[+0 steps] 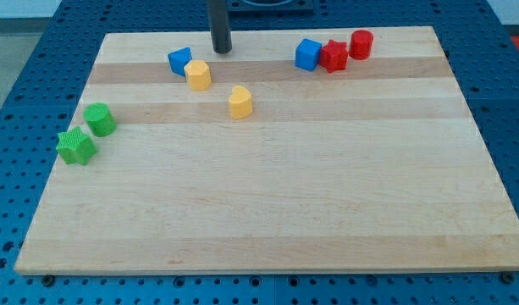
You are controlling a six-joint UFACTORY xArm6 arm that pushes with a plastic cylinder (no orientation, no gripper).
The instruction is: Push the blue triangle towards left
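The arm showed only as its straight dark rod, which entered from the view's top edge and hung upright, a little left of the middle of the view. Nothing of the arm above the rod could be seen. My tip (221, 50) sat low, close to the surface near the view's top, its end rounded and dark. The rod stood vertical with no visible tilt to either side, and my tip touched nothing beside it.

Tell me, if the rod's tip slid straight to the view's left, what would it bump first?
Probably the blue triangle. My tip sits just to its right, slightly nearer the view's top, so it might only clip the block's upper edge. The yellow block lies below that line.
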